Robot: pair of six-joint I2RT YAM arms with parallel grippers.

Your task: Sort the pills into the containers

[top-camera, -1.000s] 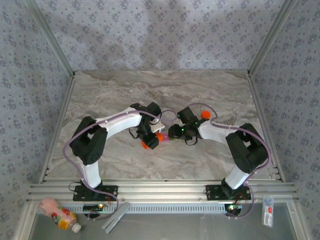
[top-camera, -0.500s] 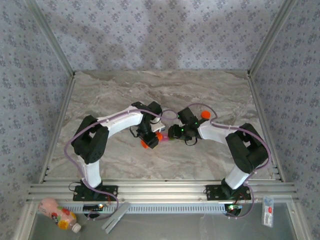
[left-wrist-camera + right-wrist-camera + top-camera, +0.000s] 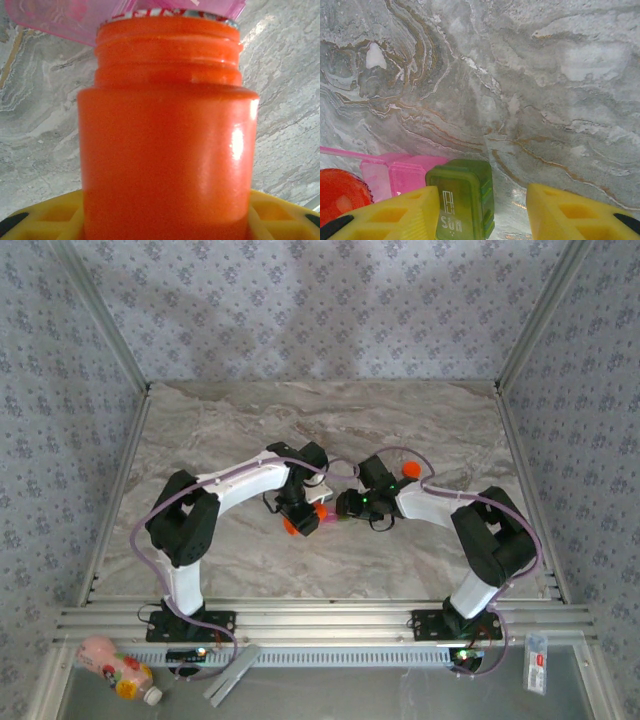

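Both arms fold in from their bases, elbows pushed outward and forearms angled toward the middle of the grey marble table (image 3: 230,430), where their wrists nearly meet over the small translucent two-part plastic pill case (image 3: 323,515).

The left gripper (image 3: 298,512) reaches the case from its left. Its yellow fingers (image 3: 42,220) are clamped on either side of a small open orange plastic bottle (image 3: 165,140), which is tipped so that its mouth sits against the case's pink plastic (image 3: 60,20).

The right gripper (image 3: 482,210) comes at the case from its right, low over the table. Its yellow fingers (image 3: 395,215) stand apart, the case's green compartment (image 3: 462,195) against one of them with a clear gap to the other. The pink compartment (image 3: 412,177) adjoins the green one on the bottle side.
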